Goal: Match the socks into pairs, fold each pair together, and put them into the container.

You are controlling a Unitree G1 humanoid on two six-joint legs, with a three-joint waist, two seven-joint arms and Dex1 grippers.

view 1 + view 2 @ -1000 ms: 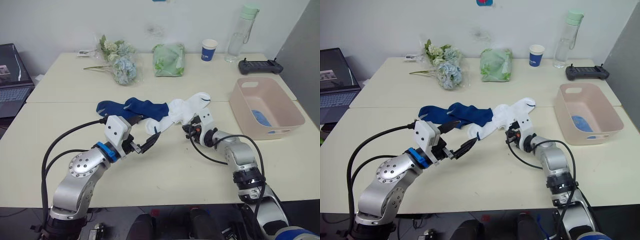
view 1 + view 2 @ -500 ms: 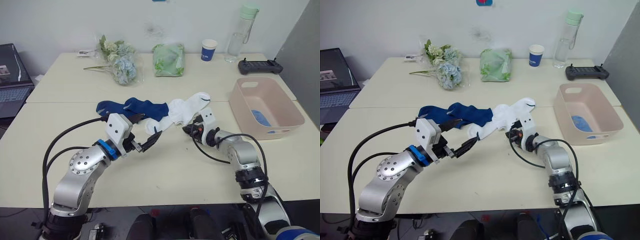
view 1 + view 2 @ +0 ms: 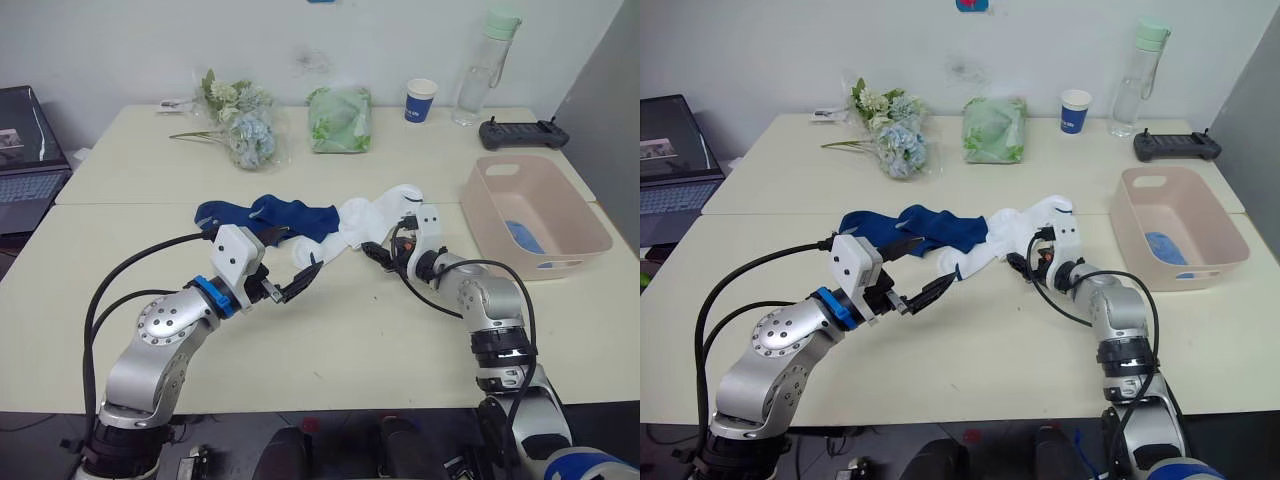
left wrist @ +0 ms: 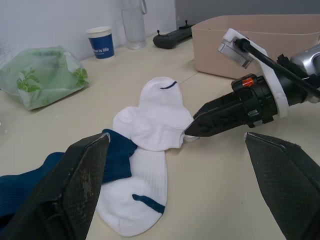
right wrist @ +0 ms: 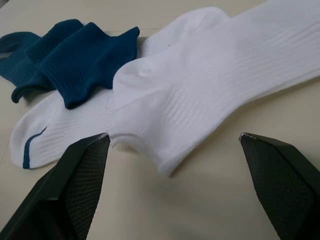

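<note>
Right claw (image 4: pixel 192 131) nudged up to white socks (image 5: pixel 200 100), released, left claw (image 3: pixel 300 280) released, navy socks (image 3: pixel 265 215) partly on top

bright even indoor light | soft shadows | wrist foreground blurred

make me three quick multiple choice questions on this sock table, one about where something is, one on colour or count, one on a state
1. Where does the paper cup stand?
A. inside the tub
B. at the table's far edge, beside the water bottle
C. on the laptop

2. What colour are the socks nearest the right pincer?
A. white
B. red
C. green

3. How are the right pincer's fingers?
A. shut on a sock
B. shut on nothing
C. open, spread before the white socks

Key: 1 B, the cup stands near the bottle, far from the pink tub. 2 A, white fabric lies at its tips. 3 C, the wrist view shows both fingers wide apart.
</note>
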